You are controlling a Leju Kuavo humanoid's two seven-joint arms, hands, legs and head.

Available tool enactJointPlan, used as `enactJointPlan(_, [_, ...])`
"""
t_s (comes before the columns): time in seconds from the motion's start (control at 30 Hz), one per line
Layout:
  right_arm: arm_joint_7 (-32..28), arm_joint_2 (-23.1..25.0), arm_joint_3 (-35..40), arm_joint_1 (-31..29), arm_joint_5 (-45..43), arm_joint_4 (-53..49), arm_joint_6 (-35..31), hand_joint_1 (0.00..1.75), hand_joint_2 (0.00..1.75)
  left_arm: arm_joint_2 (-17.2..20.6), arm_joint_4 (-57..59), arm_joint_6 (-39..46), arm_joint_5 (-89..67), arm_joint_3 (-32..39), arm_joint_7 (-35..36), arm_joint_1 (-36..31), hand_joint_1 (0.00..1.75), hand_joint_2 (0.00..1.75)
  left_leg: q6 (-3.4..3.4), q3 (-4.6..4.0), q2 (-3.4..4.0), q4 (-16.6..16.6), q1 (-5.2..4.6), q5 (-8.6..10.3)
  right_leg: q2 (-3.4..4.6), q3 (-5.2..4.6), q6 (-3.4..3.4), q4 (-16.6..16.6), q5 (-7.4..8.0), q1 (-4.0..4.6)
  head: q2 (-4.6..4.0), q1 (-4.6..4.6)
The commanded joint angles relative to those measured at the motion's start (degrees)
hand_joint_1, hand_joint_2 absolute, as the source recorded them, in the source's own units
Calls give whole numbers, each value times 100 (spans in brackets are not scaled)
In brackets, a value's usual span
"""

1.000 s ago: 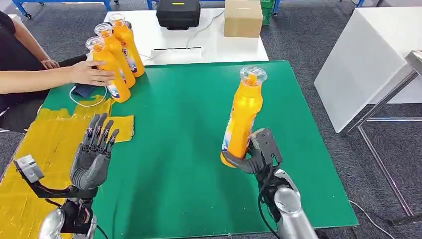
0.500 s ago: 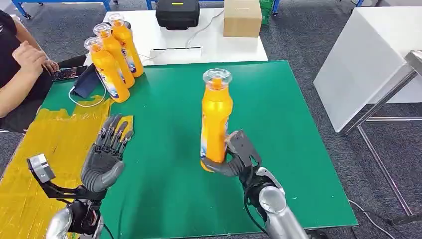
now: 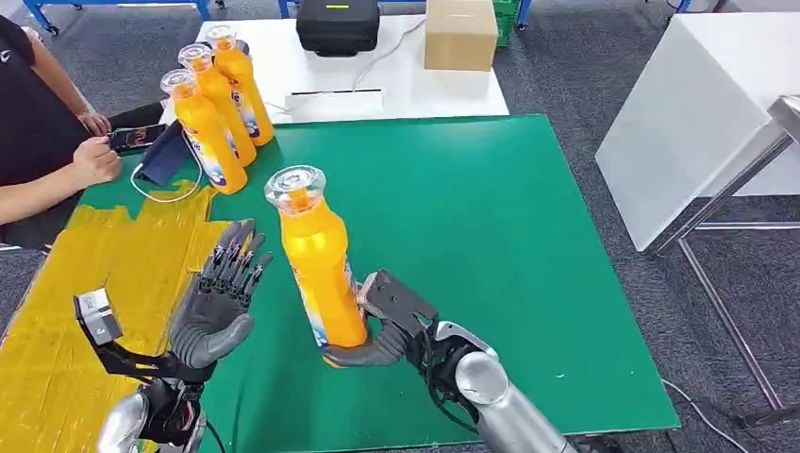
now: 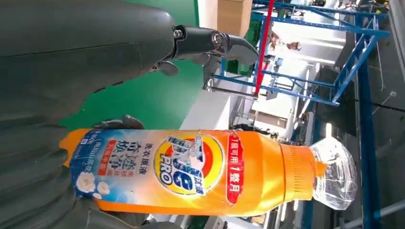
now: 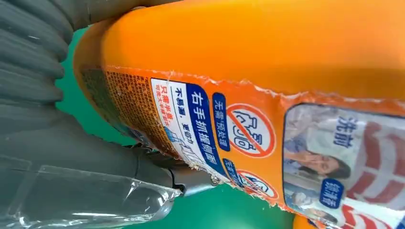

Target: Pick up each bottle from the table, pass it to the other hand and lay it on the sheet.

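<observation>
Gripped low at its base by the right hand (image 3: 382, 330), bottle (image 3: 316, 264) held up over the near-left of the green worktop (image 3: 491, 217), tilted, top-heavy. Left hand (image 3: 217, 302) just beside it, fingers (image 3: 236, 260) spread, holding nothing. Could tip or slip at handover if released early. Orange body, glossy label, clear cap. Yellow sheet (image 3: 85, 274) waiting left.
</observation>
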Motion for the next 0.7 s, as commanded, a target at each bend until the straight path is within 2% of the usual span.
enactJointPlan(0.03, [85, -263, 642, -450, -402, 368, 283, 175, 175, 180, 386, -97, 13, -166, 24, -193, 0, 175, -4, 32, 5, -10, 3, -5, -7, 32, 1, -12, -4, 4, 2, 0])
enactJointPlan(0.23, [164, -331, 1392, -689, -601, 201, 489, 175, 175, 322, 501, -322, -149, -372, -97, -222, 0, 175, -4, 26, 12, -6, 1, -7, 3, 22, 0, -5, -4, 3, 0, 0])
enactJointPlan(0.33, [226, -369, 1553, -748, -793, 217, 494, 175, 175, 407, 509, -415, -344, -511, -203, -259, 0, 175, -2, 17, 5, -5, -2, -3, -3, 13, 1, -2, -3, 0, 2, 0])
enactJointPlan(0.43, [216, -388, 1605, -786, -917, 294, 499, 175, 175, 644, 543, -603, -672, -762, -305, -364, 0, 175, -1, 19, 2, -4, 1, -3, -7, 19, 3, -5, -3, 4, 2, 0])
enactJointPlan(0.7, [276, -258, 1963, -1059, -1131, 468, 521, 175, 175, 803, 719, -699, -1138, -1066, -457, -403, 0, 175, -4, 30, 13, -9, 2, -5, 2, 26, 0, -8, -3, 4, 0, 0])
